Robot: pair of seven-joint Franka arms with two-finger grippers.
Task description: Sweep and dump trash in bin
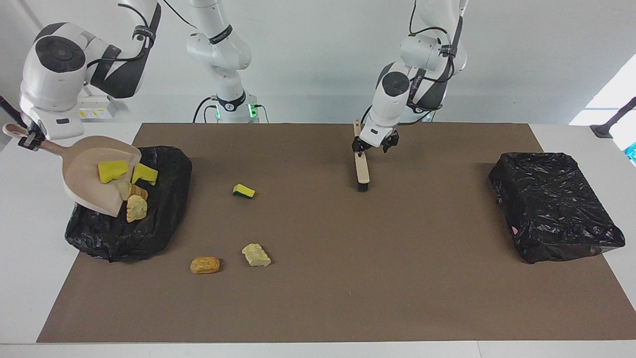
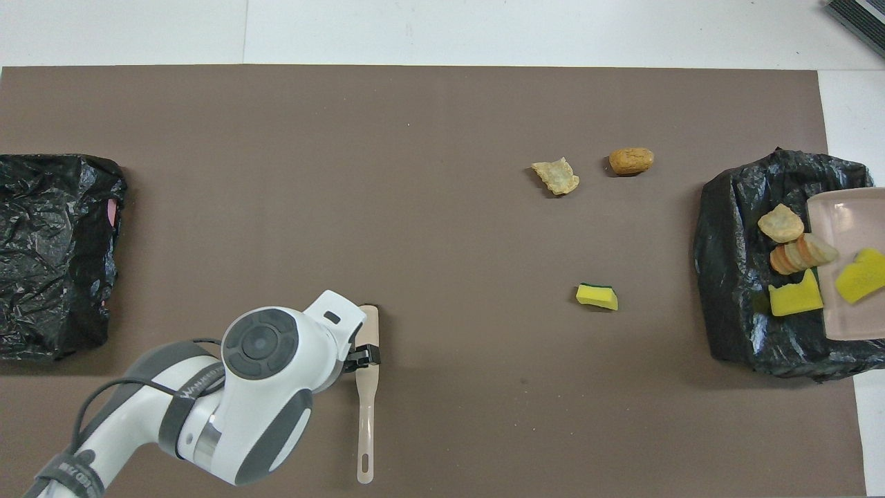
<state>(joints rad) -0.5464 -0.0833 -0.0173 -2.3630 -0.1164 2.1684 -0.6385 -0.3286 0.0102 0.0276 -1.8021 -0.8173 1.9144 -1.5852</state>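
My right gripper (image 1: 32, 140) is shut on the handle of the beige dustpan (image 1: 89, 174), which is tipped steeply over the black bin (image 1: 149, 223) at the right arm's end. Yellow sponge pieces (image 1: 112, 170) and bread chunks (image 1: 135, 207) of trash slide off its lip onto the bin (image 2: 733, 277). Three pieces lie on the mat: a yellow-green sponge (image 2: 597, 296), a cream chunk (image 2: 556, 176) and an orange chunk (image 2: 630, 160). My left gripper (image 1: 373, 146) hangs open just over the beige brush (image 1: 361, 169), which lies flat on the mat (image 2: 366, 394).
A second black-bagged bin (image 1: 554, 206) stands at the left arm's end of the brown mat (image 1: 348, 278). A third robot arm (image 1: 218, 59) stands at the robots' edge between my two arms.
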